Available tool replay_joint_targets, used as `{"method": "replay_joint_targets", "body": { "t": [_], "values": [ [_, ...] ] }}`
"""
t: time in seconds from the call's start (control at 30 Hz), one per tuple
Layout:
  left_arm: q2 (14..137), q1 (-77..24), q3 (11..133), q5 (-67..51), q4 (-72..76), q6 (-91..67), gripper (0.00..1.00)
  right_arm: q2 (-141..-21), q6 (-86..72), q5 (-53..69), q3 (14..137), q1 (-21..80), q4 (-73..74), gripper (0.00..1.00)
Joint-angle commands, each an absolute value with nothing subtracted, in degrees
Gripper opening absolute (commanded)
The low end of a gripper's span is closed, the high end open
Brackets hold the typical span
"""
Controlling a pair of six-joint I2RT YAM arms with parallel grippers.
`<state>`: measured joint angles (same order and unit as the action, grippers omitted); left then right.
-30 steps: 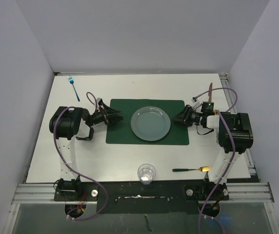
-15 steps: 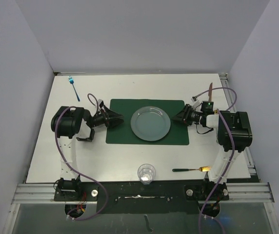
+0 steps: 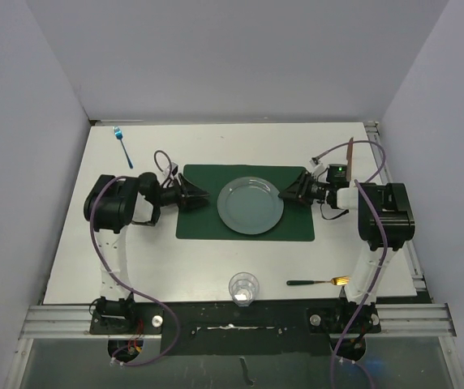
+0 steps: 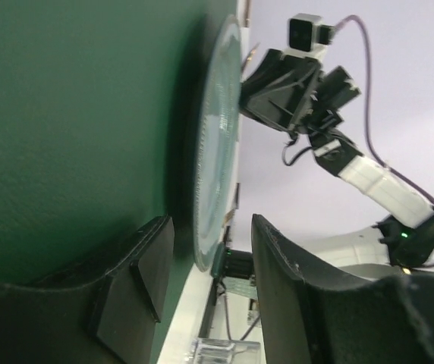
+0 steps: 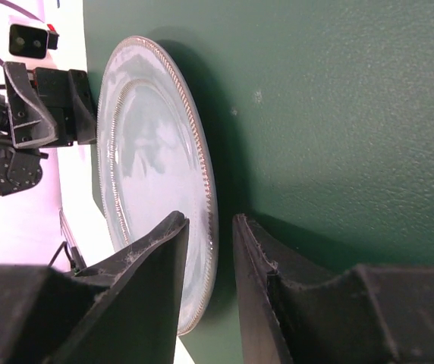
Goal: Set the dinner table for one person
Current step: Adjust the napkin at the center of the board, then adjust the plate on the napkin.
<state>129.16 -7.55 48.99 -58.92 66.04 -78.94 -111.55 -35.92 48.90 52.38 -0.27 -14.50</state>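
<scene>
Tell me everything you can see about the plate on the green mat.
The plate is round, pale grey-blue and glossy, with a flat well and a raised rim edged in fine beading. Empty, it lies flat in the middle of the dark green placemat. The left end effector and right end effector face its opposite edges, jaws open; whether either touches the rim is unclear.

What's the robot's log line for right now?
left gripper: open, at plate left rim | right gripper: open, at plate right rim | plate: on placemat
</scene>
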Motion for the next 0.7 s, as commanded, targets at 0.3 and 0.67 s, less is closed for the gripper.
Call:
{"method": "replay_joint_targets", "body": {
  "t": [0.3,0.67],
  "values": [
    [122.98,-9.96,54.46,-56.02,40.97,-60.41,0.43,-113.42,-36.94,49.04,55.33,2.27,-17.01,0.31],
    [122.88,-12.69,54.06,-58.97,57.62,-72.65,0.43,-113.12,-36.09,48.63,55.81,2.37,-15.47,0.31]
  ]
}}
